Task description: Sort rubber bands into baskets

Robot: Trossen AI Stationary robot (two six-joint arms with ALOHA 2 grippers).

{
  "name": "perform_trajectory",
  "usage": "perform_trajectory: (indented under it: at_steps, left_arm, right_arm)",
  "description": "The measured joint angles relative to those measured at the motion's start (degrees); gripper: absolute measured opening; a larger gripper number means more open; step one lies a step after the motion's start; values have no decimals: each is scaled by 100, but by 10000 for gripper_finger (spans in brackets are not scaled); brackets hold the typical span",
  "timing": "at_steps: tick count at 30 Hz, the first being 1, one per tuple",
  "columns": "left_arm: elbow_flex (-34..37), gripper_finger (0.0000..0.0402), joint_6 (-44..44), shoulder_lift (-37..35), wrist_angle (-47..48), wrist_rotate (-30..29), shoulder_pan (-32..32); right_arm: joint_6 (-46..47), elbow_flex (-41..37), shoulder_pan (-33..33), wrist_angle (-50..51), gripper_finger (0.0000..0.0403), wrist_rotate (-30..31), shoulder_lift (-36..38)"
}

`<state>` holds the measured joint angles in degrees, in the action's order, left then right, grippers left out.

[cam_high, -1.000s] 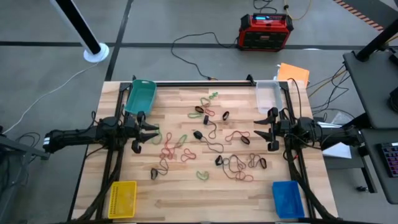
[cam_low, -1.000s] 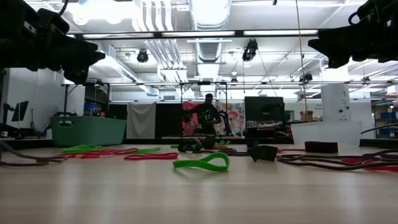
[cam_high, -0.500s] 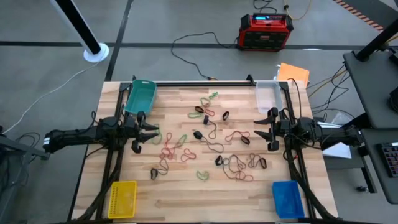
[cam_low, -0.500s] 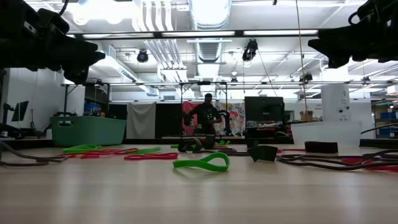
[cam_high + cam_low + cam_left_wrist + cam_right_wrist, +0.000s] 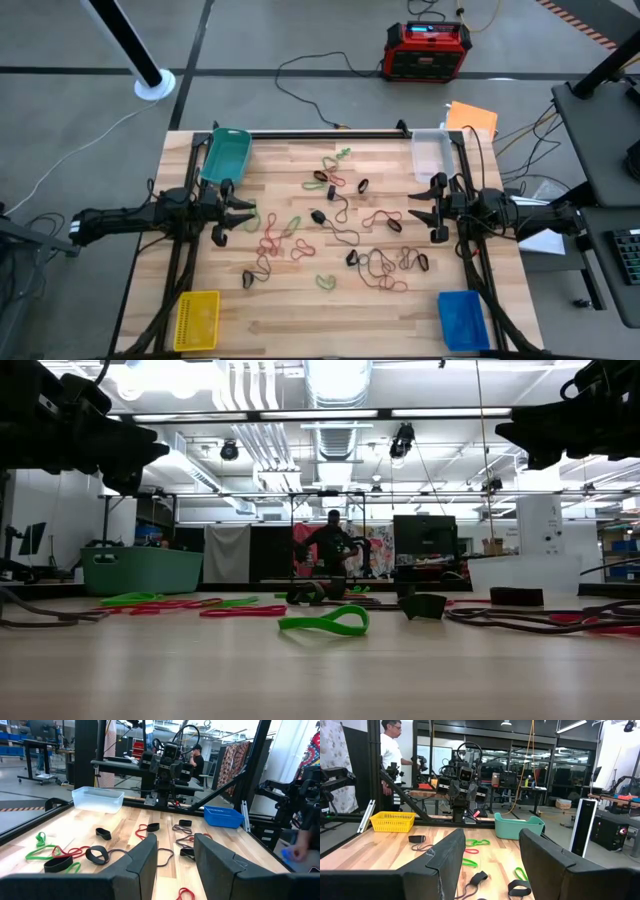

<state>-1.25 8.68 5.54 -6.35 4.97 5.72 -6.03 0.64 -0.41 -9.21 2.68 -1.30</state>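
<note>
Two dark, slender jointed arms are seen, each ended by a black gripper, left (image 5: pixel 237 213) and right (image 5: pixel 421 207), with two broad, flat-faced matte fingers (image 5: pixel 141 865).

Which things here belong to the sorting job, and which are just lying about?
Job: rubber bands, teal basket, clear basket, yellow basket, blue basket.
Lying about: red-and-black box, orange sheet, floor cables.

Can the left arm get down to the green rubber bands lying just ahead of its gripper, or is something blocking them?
Probably yes. The left gripper hovers open beside the green rubber bands on the wooden table. Nothing stands between them; only red rubber bands lie tangled nearby, so a clean single pick may be tricky.
</note>
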Motion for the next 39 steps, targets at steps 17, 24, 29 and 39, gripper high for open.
perform_trajectory:
  at_steps: [17, 24, 29, 39]
  left_arm:
    - [1, 114, -1, 1, 0, 0, 0]
    - [2, 114, 69, 2, -276, -57, 0]
    - [0, 114, 694, 0, -942, -59, 0]
    - [0, 114, 1141, 0, -1459, -670, 0]
  right_arm:
    - [1, 0, 0, 0, 183, 0, 0]
    - [-83, 0, 1, -3, 183, 4, -2]
    - [-137, -2, 1, -2, 183, 17, -1]
    - [1755, -2, 1, -17, 183, 42, -2]
